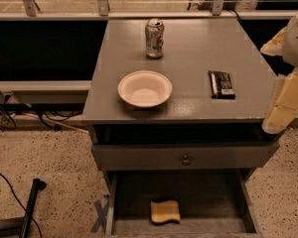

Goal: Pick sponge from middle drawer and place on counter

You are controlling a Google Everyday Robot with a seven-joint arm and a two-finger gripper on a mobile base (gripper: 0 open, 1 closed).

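Counter (pixel 188 53): can (pixel 154 37) label unreadable; hand (pixel 275 120) at right edge.

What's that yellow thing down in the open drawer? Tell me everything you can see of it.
It is a sponge: a small, soft-looking yellow rectangle with wavy edges. It lies flat on the grey bottom of the middle drawer, which is pulled open, near the front wall and slightly left of centre. Only the drawer floor clearly touches it; whether it meets the front wall I cannot tell. The gripper hangs well away, at the right edge of the view beside the counter.
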